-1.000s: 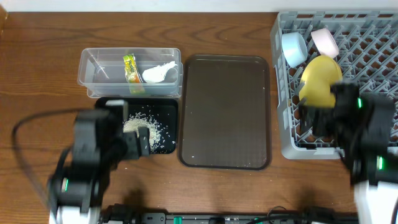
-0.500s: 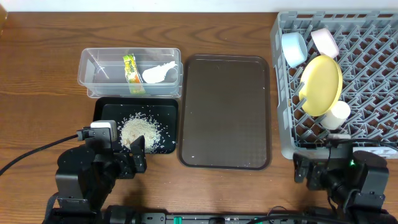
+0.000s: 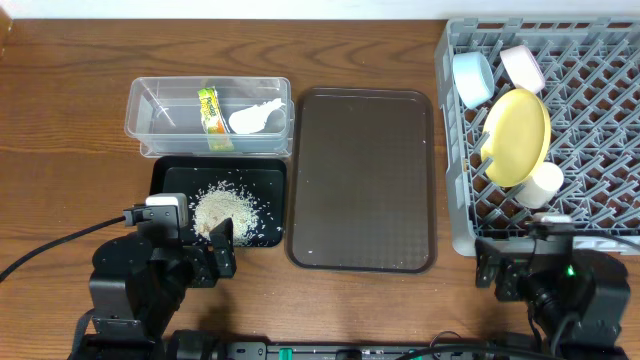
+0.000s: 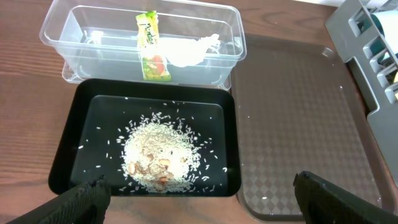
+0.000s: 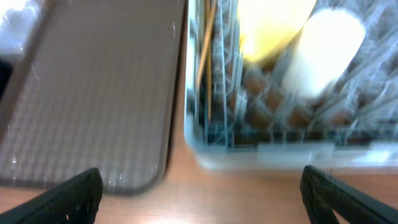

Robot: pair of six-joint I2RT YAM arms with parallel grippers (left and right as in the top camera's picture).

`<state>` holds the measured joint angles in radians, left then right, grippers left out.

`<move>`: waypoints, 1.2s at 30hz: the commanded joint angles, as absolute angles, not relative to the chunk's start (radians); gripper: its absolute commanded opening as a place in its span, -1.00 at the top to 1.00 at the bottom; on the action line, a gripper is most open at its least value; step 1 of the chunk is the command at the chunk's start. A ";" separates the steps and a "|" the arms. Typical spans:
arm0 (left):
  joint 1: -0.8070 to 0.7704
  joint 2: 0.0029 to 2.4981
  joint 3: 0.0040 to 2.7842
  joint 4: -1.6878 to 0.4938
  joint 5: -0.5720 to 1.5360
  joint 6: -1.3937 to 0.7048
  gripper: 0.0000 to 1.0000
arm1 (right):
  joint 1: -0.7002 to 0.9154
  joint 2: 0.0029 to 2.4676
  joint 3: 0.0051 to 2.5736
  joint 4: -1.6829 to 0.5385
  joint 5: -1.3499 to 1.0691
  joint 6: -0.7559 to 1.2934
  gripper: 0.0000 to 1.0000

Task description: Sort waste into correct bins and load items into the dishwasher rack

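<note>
The clear tub (image 3: 160, 115) holds the green-and-yellow wrapper (image 3: 211, 118) and the crumpled white paper (image 3: 255, 115). The black tray (image 3: 170, 178) holds the rice pile (image 3: 225, 210). The grey rack (image 3: 455, 215) holds the yellow plate (image 3: 517, 135), the light blue bowl (image 3: 472, 77), the white bowl (image 3: 522, 68) and the white cup (image 3: 542, 185). The chopsticks (image 5: 205, 62) stand in the rack's front left part. My left gripper (image 4: 202, 199) is open and empty, just in front of the black tray. My right gripper (image 5: 202, 193) is open and empty, in front of the rack's front left corner.
The dark brown serving tray (image 3: 362, 180) lies bare between the bins and the rack. Both arms sit low at the table's front edge, the left (image 3: 150, 285) and the right (image 3: 565, 290). A black cable runs off to the left.
Both arms have drawn back toward the front edge. The right arm came off the rack, uncovering the plate and cup. Little movement in the last half second.
</note>
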<state>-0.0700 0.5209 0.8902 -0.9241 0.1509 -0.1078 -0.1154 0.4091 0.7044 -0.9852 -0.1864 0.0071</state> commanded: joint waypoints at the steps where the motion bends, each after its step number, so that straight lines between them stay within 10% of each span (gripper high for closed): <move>1: -0.071 0.519 0.881 -0.926 0.149 -0.117 -0.93 | -0.116 0.308 0.653 -0.876 -0.184 -0.005 -0.99; 15: -0.071 0.519 0.881 -0.926 0.149 -0.117 -0.93 | -0.086 0.006 0.117 -0.159 -0.183 -0.069 -0.99; 36: -0.071 0.519 0.881 -0.926 0.149 -0.117 -0.93 | -0.086 0.007 0.019 -0.085 -0.181 -0.129 -0.98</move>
